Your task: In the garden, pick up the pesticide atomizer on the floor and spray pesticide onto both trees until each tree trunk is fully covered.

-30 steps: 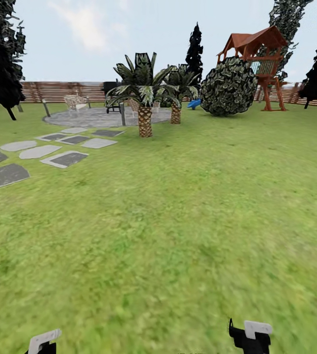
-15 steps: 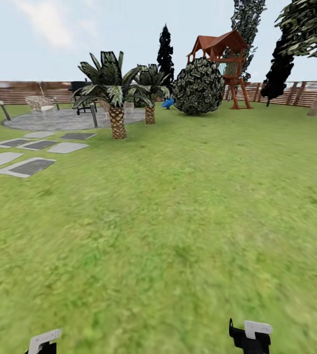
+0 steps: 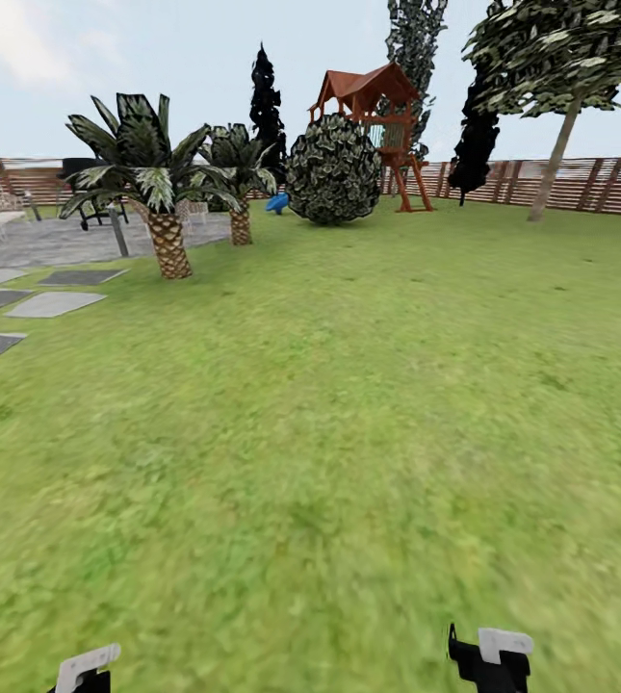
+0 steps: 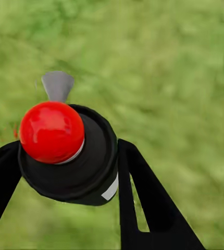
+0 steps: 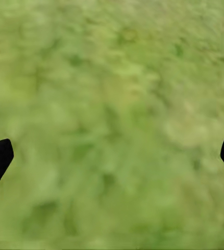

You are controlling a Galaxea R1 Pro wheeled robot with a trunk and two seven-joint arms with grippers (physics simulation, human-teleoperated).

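A: Item one, left gripper [image 4: 65, 156]. State?

B: Fingers [image 4: 143, 203] closed around a black bottle with a red cap and a grey nozzle, by the look of it the pesticide atomizer [image 4: 65, 151]. It sits between the two dark fingers over blurred grass. In the head view only the gripper's pale tip shows at the lower edge [image 3: 84, 666].

A: Item two, right gripper [image 5: 112, 156].

B: Fingers spread wide, one tip at each side of the wrist view, nothing but lawn between them. Empty.

A: Item three, trees.

B: One tree [image 3: 565, 48] with a grey-green crown stands at the far right near the fence [image 3: 599, 183]; its pale trunk [image 3: 553, 168] leans slightly and looks bare of any spray. The second such tree I cannot pick out. Two short palms [image 3: 151, 183], a round bush [image 3: 334, 171] and a play tower [image 3: 377, 125] stand further left, not targets.

A: Item four, paving.

B: Grey paved floor [image 3: 50, 241] far left, beside stepping stones [image 3: 55, 303], well apart from the robot.

A: Progress?

B: Judged: pickup done. Spraying of both trunks not begun; the robot is on open lawn [image 3: 349, 433], well apart from the tree.
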